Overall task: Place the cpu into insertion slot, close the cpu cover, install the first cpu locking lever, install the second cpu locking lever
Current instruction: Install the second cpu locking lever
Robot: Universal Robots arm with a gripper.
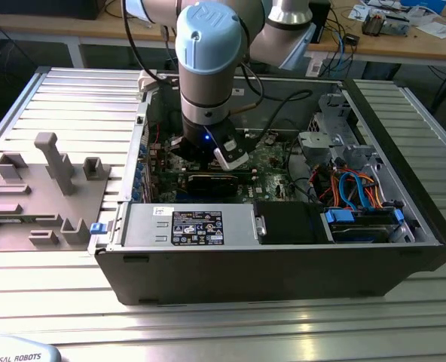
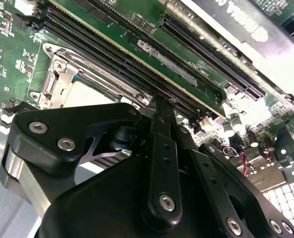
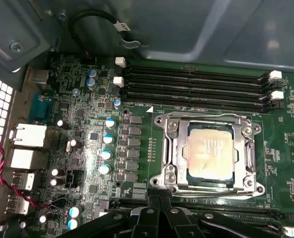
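The cpu (image 3: pixel 210 151), a silver square, lies in the insertion slot (image 3: pixel 160 122) on the green motherboard (image 3: pixel 87 134). The cpu cover (image 3: pixel 177 148) lies flat around it, framing its top. My gripper (image 3: pixel 159 199) hovers at the edge of the socket with its two black fingers pressed together, and nothing shows between them. In the second wrist view the gripper (image 2: pixel 159 99) points at the board beside the cpu (image 2: pixel 85 94) and the cover's frame (image 2: pixel 57 69). In the exterior view the gripper (image 1: pixel 197 162) is down inside the open computer case. I cannot make out how the locking levers stand.
Long black memory slots (image 3: pixel 196 84) run along one side of the socket, and a black cable (image 3: pixel 102 20) loops nearby. The case holds a power supply (image 1: pixel 185 226) and a drive bay with blue cables (image 1: pixel 358 188). A grey fixture plate (image 1: pixel 42 188) lies at the exterior view's left.
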